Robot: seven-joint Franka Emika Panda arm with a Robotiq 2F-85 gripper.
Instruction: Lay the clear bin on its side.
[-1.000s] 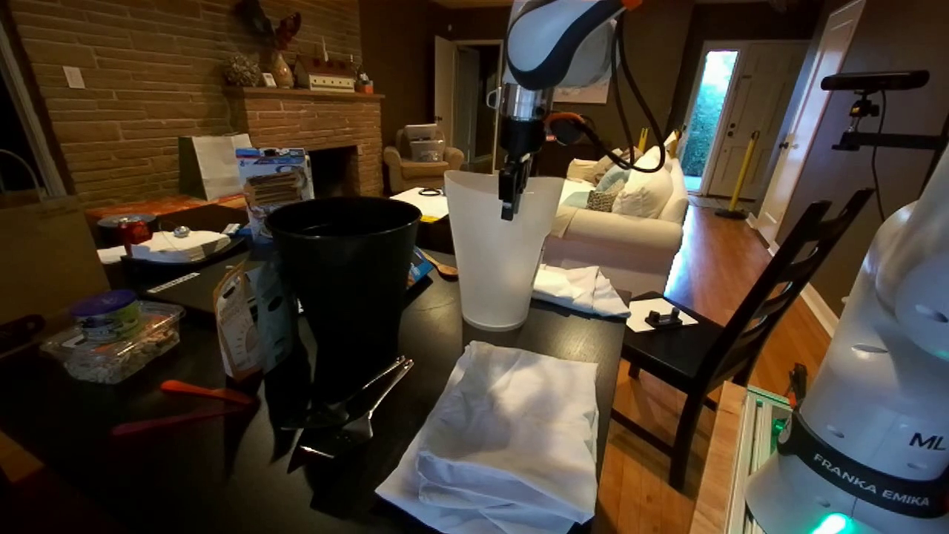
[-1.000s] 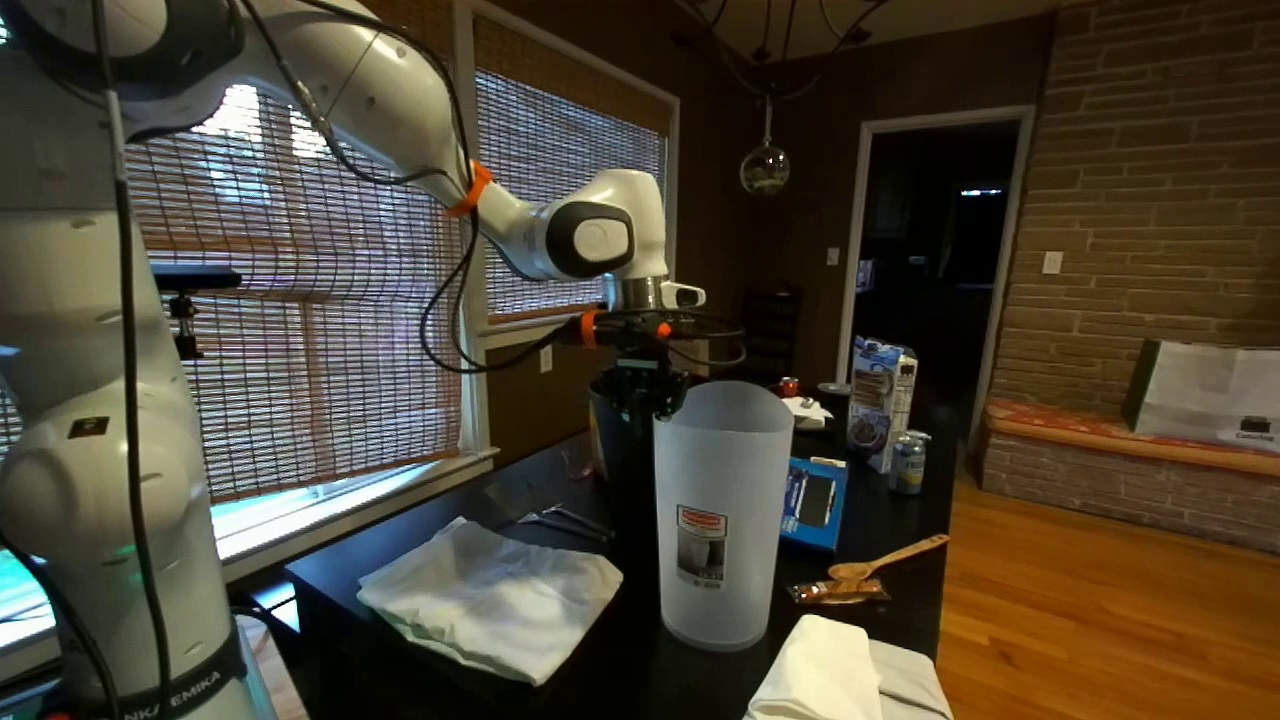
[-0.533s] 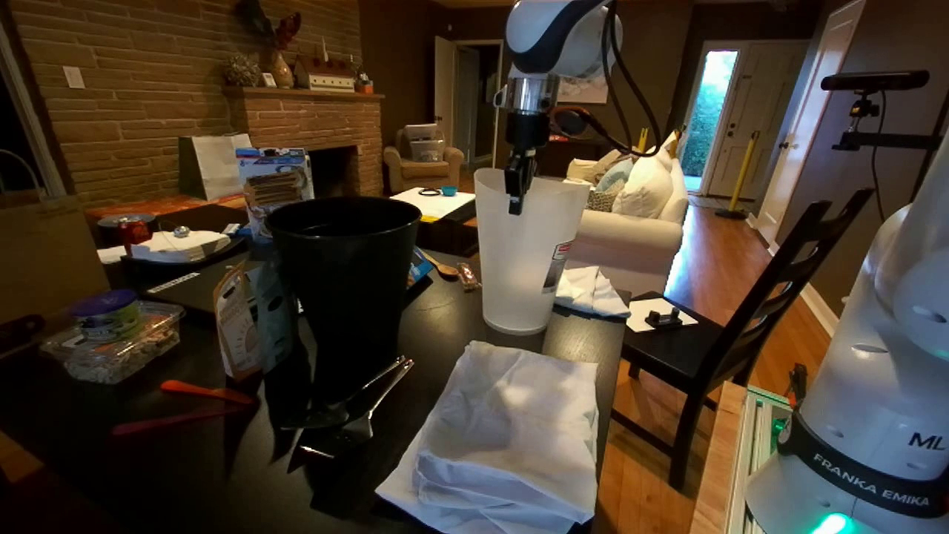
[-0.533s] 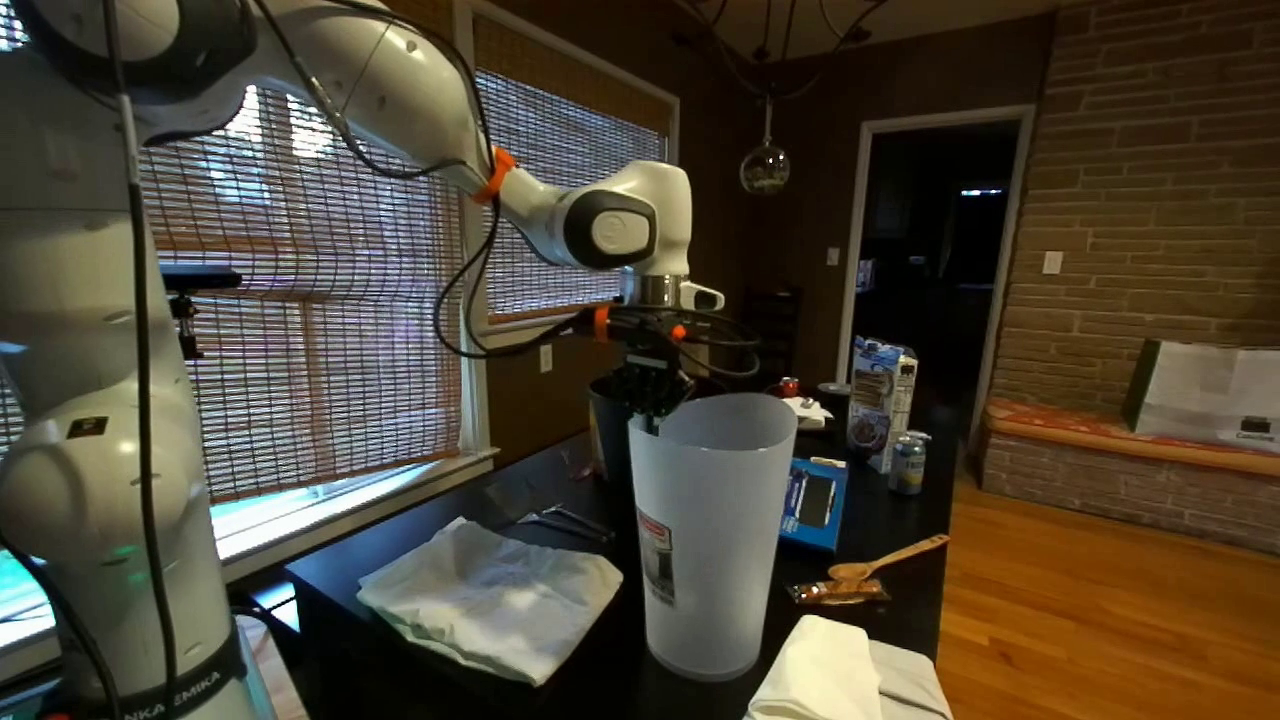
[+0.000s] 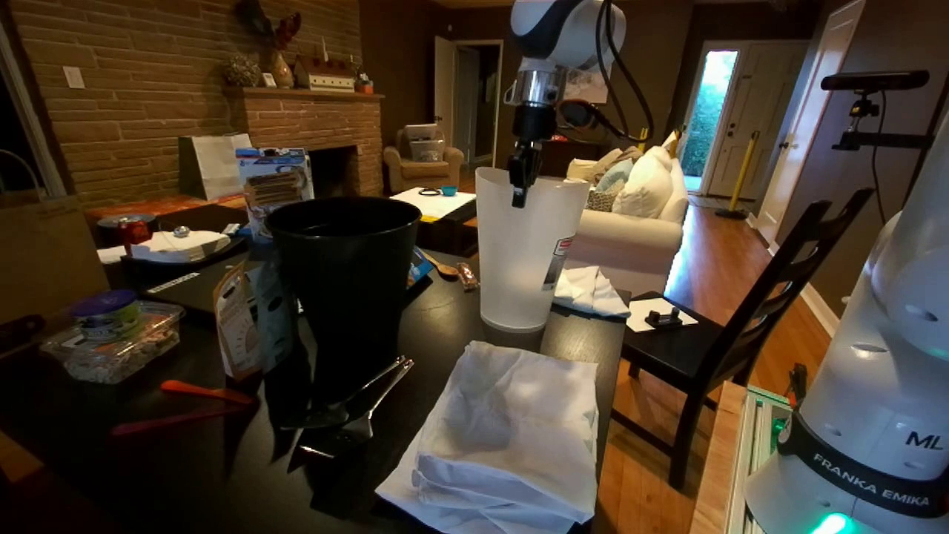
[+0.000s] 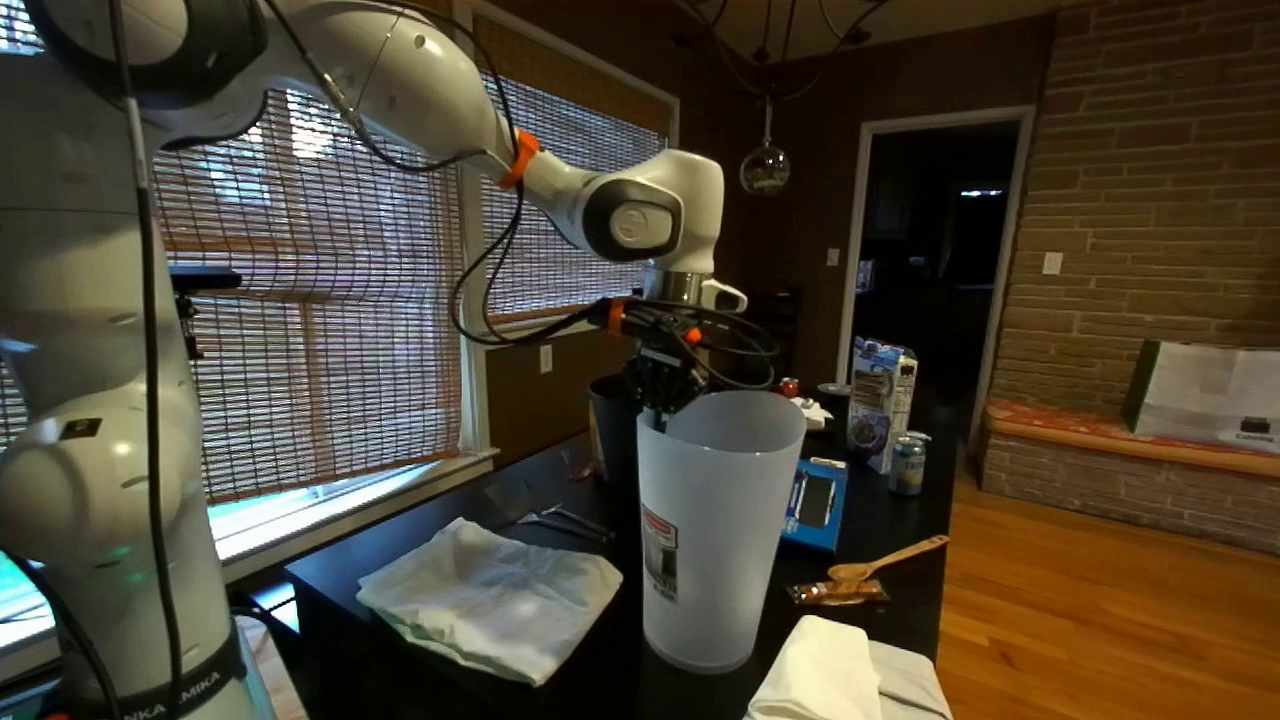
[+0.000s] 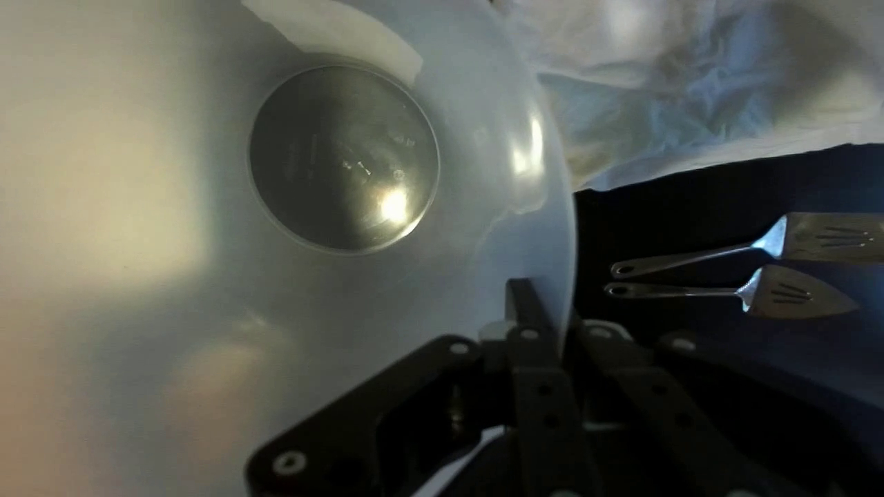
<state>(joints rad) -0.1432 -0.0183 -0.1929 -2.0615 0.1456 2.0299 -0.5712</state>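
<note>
The clear bin (image 5: 523, 259) stands nearly upright over the dark table, tilted slightly at most; it also shows in an exterior view (image 6: 715, 560), with a label on its side. A thin dark band under its base suggests it is slightly off the table, but I cannot be sure. My gripper (image 5: 519, 196) points down at its rim. In the wrist view my gripper (image 7: 549, 317) has one finger inside the bin and one outside, shut on the wall. The outer fingertip is mostly hidden behind the wall. The bin's round floor (image 7: 345, 159) shows inside.
A black round bin (image 5: 341, 282) stands beside it. A folded white cloth (image 5: 511, 437) lies in front, another cloth (image 6: 825, 670) behind. Metal servers (image 7: 794, 297), a blue box (image 6: 815, 505) and a wooden spoon (image 6: 900, 555) lie on the table. A chair (image 5: 778, 289) stands at its edge.
The clear bin has turned, so its label faces differently, and shifted slightly. My gripper has since closed on the bin's rim.
</note>
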